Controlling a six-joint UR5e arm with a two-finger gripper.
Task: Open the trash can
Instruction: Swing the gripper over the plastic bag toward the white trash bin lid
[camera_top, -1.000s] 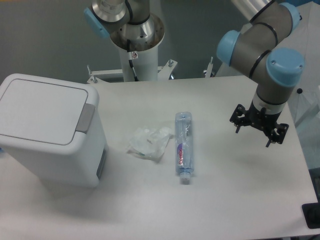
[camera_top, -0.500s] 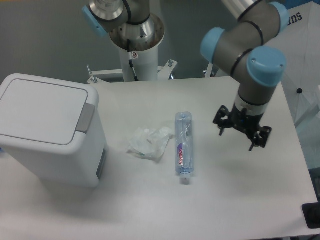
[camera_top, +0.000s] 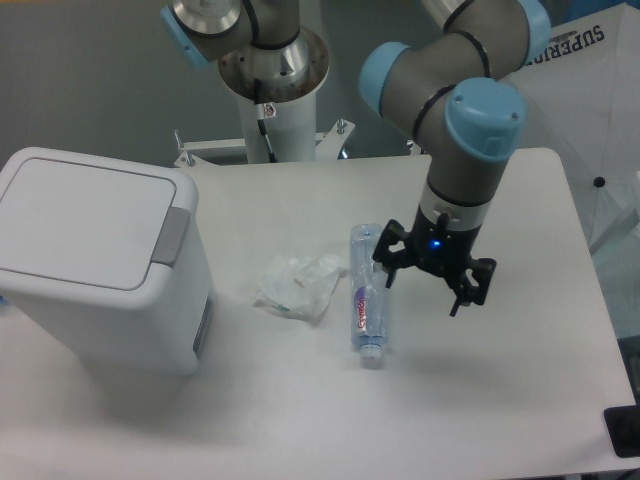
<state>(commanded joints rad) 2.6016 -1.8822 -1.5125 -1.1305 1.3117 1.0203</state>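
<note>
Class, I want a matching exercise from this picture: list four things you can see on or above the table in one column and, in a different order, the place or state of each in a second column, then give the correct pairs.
Things
1. trash can
2. water bottle
3. crumpled plastic wrap
4. gripper

Places or states
A. lying on its side mid-table
B. open, above the table right of the bottle
C. lid shut, at the left edge
D. between bin and bottle

Pairs: 1-C, 2-A, 3-D, 4-B

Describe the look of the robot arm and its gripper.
The arm has grey cylindrical segments with light blue round joint caps. A black two-finger gripper with thin black fingers hangs from the wrist, with a small blue light glowing on its body. No cables visible on it.
</note>
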